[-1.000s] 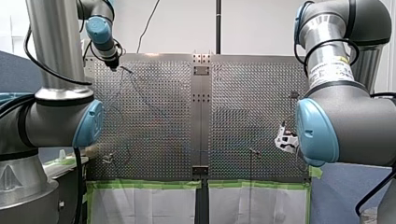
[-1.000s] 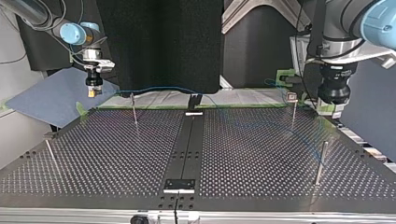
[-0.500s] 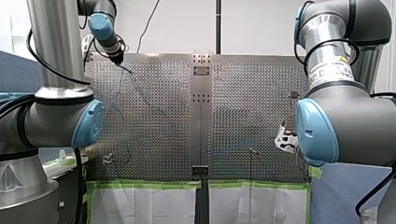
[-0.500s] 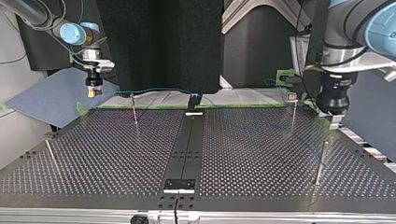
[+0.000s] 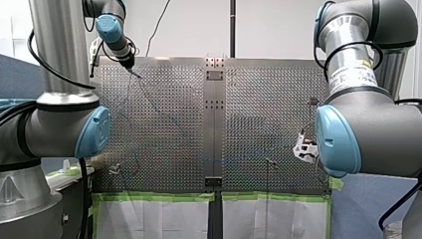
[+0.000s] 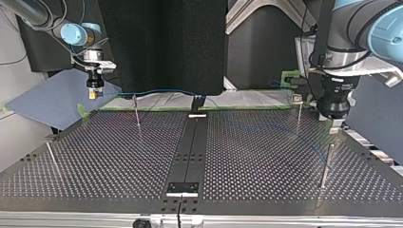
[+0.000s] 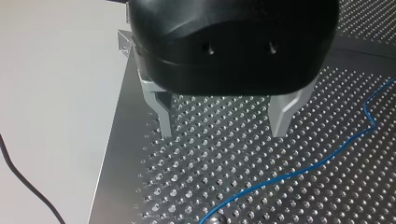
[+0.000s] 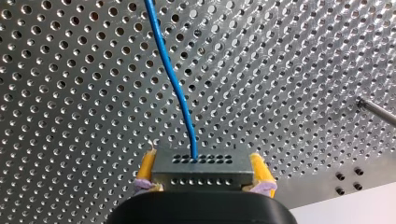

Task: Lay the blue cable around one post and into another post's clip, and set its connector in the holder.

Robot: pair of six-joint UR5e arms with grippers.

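Gripping: my right gripper (image 8: pixel 203 164) pinches the grey connector (image 8: pixel 201 177) between its yellow pads (image 8: pixel 147 164). It holds it off the table, well out from the black strip (image 6: pixel 189 147), toward the top view's left.
Left pincer: my left gripper (image 7: pixel 223 133) hovers high over the table (image 7: pixel 187 186) on the strip's other side. Its fingers are spread with nothing between them.
Cable: the blue cable (image 6: pixel 157 90) leaves the connector and passes the strip's end furthest from the top view's camera. From there it runs toward the post (image 6: pixel 328 159) below my left gripper.
Clip: whether the cable sits in the clip post (image 6: pixel 297 99), nearer the strip, I cannot tell.
Risk: pulling the connector along too fast would tighten the cable and could lift it off the post.
Risk: lowering the spread fingers carelessly could knock the post or snag the cable.
Risk: a sideways tug from the cable could twist the connector between the pads.
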